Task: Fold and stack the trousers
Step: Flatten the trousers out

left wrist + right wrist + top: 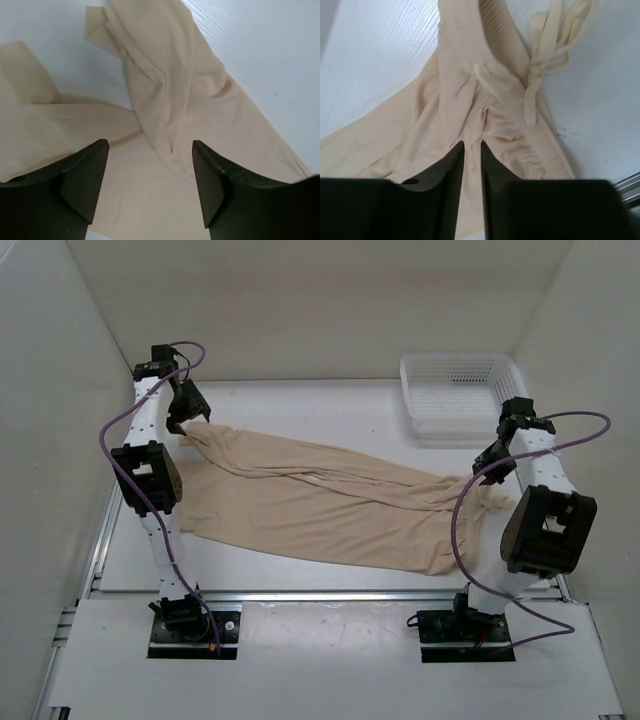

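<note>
The beige trousers (pixel 320 502) lie lengthwise across the white table (pixel 300 400), with the legs toward the left and the waist toward the right. My left gripper (pixel 188 420) hovers over the leg end at the back left. In the left wrist view it (pixel 150 145) is open wide, with wrinkled cloth (pixel 165 75) lying below its fingers and nothing held. My right gripper (pixel 492 462) is at the waist end. In the right wrist view it (pixel 472 144) is nearly closed, empty above a gathered fold of the trousers (pixel 455 100) beside the ribbed waistband and the knotted drawstring (pixel 540 65).
A white mesh basket (pixel 460 390) stands at the back right of the table. White walls enclose the table on the left, back and right. A metal rail (pixel 330 593) runs along the near edge, with both arm bases on its near side.
</note>
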